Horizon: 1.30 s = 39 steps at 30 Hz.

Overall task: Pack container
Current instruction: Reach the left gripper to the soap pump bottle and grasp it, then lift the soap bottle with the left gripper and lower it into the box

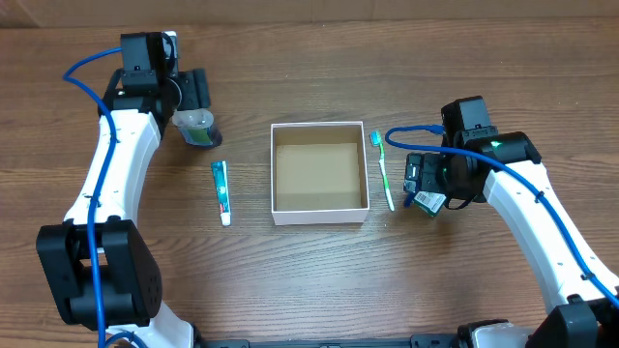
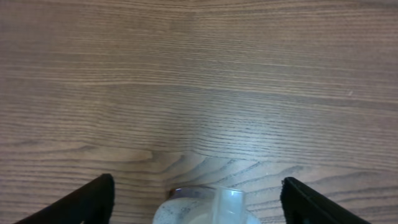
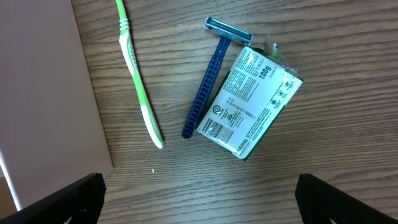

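Observation:
The container (image 1: pixel 319 215) is a shallow square cardboard box with white walls and a brown, empty inside, at the table's middle; its wall shows in the right wrist view (image 3: pixel 43 93). A green toothbrush (image 1: pixel 384 170) lies just right of it (image 3: pixel 138 81). A blue razor (image 3: pixel 208 81) and a white-and-green soap pack (image 3: pixel 250 102) lie beside the toothbrush. My right gripper (image 3: pixel 199 193) is open and empty above them (image 1: pixel 422 179). A toothpaste tube (image 1: pixel 221 191) lies left of the box. My left gripper (image 2: pixel 198 202) is open with the small clear bottle (image 2: pixel 211 208) of green liquid (image 1: pixel 196 127) below its fingers.
The wooden table (image 1: pixel 319 280) carries everything. The soap pack (image 1: pixel 430 201) partly shows under the right wrist in the overhead view. Blue cables run along both white arms.

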Tool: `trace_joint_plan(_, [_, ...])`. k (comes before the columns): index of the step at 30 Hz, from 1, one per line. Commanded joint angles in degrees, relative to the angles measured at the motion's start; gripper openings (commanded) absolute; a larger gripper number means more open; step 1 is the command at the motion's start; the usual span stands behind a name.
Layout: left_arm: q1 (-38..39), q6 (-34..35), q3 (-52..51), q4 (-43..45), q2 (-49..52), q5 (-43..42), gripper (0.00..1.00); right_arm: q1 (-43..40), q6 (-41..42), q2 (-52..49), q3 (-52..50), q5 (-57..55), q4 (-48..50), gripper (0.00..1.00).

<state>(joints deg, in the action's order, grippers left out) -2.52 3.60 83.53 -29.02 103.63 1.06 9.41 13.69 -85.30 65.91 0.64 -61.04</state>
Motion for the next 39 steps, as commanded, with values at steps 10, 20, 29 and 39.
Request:
trace_joint_plan(10, [-0.2,0.0,0.96,-4.92,0.72,-4.72,0.69,-0.17,0.5,0.5,1.29,-0.61,0.31,1.0])
trace_joint_plan(20, [-0.17,-0.04,0.98,-4.5,0.72,-3.61,0.46,-0.17,0.48,0.5,1.29,-0.61,0.31,1.0])
trace_joint_plan(29, [-0.2,-3.91,0.98,-3.43,0.83,-3.5,0.52,-0.17,0.5,0.5,1.29,-0.61,0.31,1.0])
trace_joint_plan(39, [-0.17,-4.11,0.98,-2.95,3.8,-3.43,0.47,-0.17,0.48,0.5,1.29,-0.61,0.31,1.0])
